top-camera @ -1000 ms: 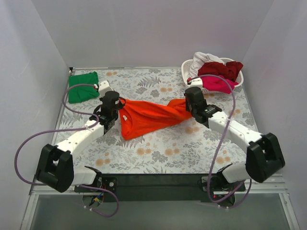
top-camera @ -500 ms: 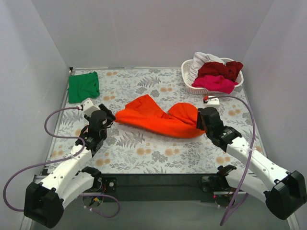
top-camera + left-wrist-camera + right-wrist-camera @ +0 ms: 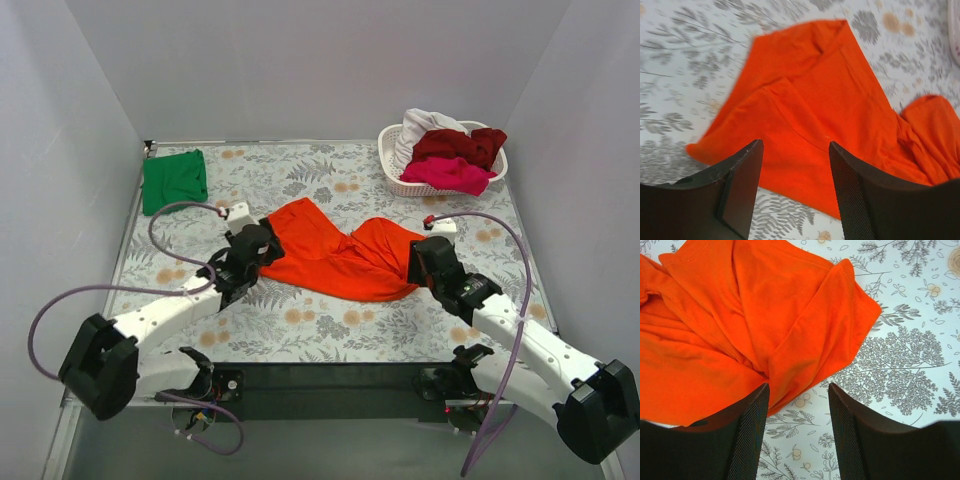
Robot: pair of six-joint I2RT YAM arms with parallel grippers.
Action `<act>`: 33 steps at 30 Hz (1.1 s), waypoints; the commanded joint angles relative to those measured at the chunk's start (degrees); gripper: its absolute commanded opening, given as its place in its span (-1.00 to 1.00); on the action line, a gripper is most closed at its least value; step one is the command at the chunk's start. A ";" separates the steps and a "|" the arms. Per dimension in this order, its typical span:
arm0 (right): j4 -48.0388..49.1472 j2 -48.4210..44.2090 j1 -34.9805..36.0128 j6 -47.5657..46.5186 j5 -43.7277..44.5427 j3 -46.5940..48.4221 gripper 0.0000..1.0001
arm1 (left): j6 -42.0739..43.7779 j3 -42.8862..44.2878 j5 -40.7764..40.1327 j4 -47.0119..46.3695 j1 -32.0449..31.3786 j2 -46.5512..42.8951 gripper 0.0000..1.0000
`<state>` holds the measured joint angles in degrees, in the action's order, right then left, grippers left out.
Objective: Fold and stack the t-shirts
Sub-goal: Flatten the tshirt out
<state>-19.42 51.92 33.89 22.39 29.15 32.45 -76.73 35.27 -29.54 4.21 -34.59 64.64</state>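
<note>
Left claw (image 3: 795, 145): jaws are held apart with nothing gripped between them. It is poised just over the left edge of the orange shirt (image 3: 335, 255).
Right claw (image 3: 798, 387): jaws are likewise held apart and nothing is gripped. It is poised at the orange shirt's right end, where a lobe of cloth is seen beyond the fingers.
Orange shirt: it is laid crumpled on the middle of the worktop (image 3: 330, 325), between the two claws. Folds are bunched toward its right half, and its left part is spread flatter.
Green shirt (image 3: 174, 180): it is laid folded at the far left corner, well apart from the orange shirt.
Basket (image 3: 400, 182): it is set at the far right corner. A white shirt (image 3: 420, 128), a dark red shirt (image 3: 460, 145) and a pink shirt (image 3: 450, 175) are heaped in it.
Worktop: it is covered with a leaf-and-flower print.
</note>
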 commanded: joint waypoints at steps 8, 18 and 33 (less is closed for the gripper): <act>7.03 1.60 0.65 0.72 -2.51 -0.98 -0.07 | 7.19 19.83 -1.84 -10.96 -11.90 26.66 0.03; 9.13 2.83 0.65 -0.33 -2.95 -2.30 -0.03 | 15.99 32.58 1.23 -13.26 -12.52 43.11 0.02; 11.95 6.61 0.65 -0.95 -3.22 -2.83 0.00 | 20.74 38.47 0.19 -8.78 -13.22 50.85 -0.19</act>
<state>-10.20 58.70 34.26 22.06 25.34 30.09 -57.39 72.31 -27.49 -7.14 -47.31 115.83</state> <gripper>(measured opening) 0.497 0.411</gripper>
